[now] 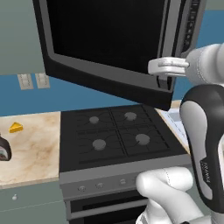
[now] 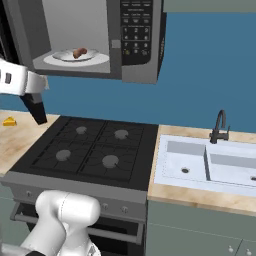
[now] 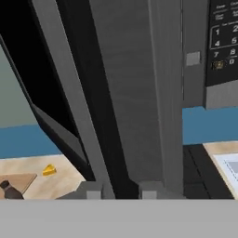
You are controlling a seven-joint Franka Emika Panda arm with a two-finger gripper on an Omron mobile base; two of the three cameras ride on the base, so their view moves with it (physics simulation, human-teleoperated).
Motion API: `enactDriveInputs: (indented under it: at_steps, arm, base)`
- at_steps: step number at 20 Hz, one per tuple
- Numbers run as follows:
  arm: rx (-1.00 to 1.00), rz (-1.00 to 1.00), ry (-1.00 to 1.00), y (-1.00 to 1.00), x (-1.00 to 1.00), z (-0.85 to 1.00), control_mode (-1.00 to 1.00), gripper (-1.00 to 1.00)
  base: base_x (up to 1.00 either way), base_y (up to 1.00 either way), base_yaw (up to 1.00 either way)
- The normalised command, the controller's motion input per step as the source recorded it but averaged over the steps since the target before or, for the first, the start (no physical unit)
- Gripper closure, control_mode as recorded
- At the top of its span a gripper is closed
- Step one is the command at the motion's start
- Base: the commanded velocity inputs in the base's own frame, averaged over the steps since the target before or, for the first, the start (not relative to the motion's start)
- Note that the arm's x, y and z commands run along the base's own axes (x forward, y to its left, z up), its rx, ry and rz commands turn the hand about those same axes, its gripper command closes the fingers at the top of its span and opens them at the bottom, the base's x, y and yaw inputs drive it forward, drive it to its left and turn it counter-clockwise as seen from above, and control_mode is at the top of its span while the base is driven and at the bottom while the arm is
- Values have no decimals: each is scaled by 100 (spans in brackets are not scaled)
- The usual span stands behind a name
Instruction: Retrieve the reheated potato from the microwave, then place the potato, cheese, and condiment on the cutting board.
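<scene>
The microwave (image 2: 100, 40) hangs open above the stove (image 2: 90, 150), its dark door (image 1: 105, 48) swung wide. The potato (image 2: 79, 52) sits on the white plate (image 2: 75, 58) inside. The fingers (image 3: 118, 189) are pinched narrow on the door's edge, their tips mostly cut off. On the worktop (image 1: 30, 148) the cheese (image 1: 16, 127) lies near the half-cropped condiment (image 1: 3, 149); only a corner of the cutting board (image 3: 16, 181) shows.

We see a blue wall (image 2: 200, 70) behind a black four-burner stove (image 2: 90, 150), a white sink (image 2: 210, 167) (dark faucet (image 2: 219, 127)), and perhaps two outlets (image 1: 33, 81).
</scene>
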Motion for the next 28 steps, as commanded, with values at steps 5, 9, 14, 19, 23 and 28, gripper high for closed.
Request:
enactDriveInputs:
  at_steps: [5, 9, 14, 19, 23, 28]
  arm:
    - [10, 0, 0, 17, -8, -15, -100, 100]
    - [7, 0, 1, 0, -5, -2, -100, -100]
    - [6, 0, 4, -15, -29, 0, -100, -100]
    - [17, 0, -1, -26, -57, 13, -100, -100]
    - [30, 0, 8, -37, -26, 13, -100, -100]
    - [38, 0, 10, -44, 5, 5, -100, -100]
  base:
    - [0, 0, 0]
    - [0, 0, 0]
    - [0, 0, 0]
    - [0, 0, 0]
    - [0, 0, 0]
    - [0, 0, 0]
